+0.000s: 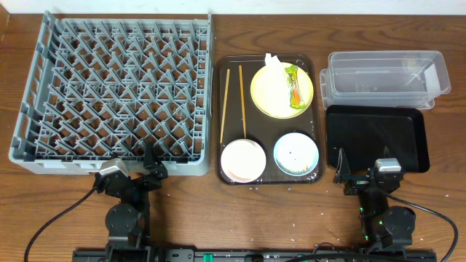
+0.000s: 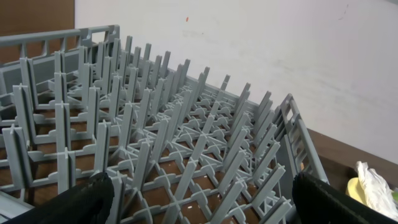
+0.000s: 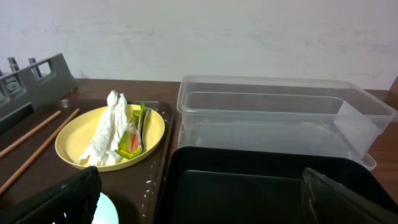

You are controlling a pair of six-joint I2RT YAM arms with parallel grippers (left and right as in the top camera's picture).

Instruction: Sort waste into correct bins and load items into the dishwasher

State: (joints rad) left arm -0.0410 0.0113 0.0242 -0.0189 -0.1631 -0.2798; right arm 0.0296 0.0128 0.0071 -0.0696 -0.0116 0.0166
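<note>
Down at the near edge of the table, left gripper (image 2: 199, 199) stands wide apart and empty, facing the large grey plastic pegged dish rack (image 1: 116, 91). Right gripper (image 3: 202, 199) is spread too, empty, at the shallow glossy black tray (image 1: 375, 138), with the clear plastic tub (image 1: 384, 80) just behind. Trouble, I'd say, waits on the round yellow plate (image 1: 271, 94): crumpled white napkin (image 1: 273, 64) and green-and-orange wrapper (image 1: 293, 86) touch, so pinching one may drag the other. Two thin wooden chopsticks (image 1: 242, 100) lie flat on the dark brown serving tray (image 1: 220, 109) near the white bowl (image 1: 242, 160) and light blue bowl (image 1: 296, 153); its rim could block a low approach.
</note>
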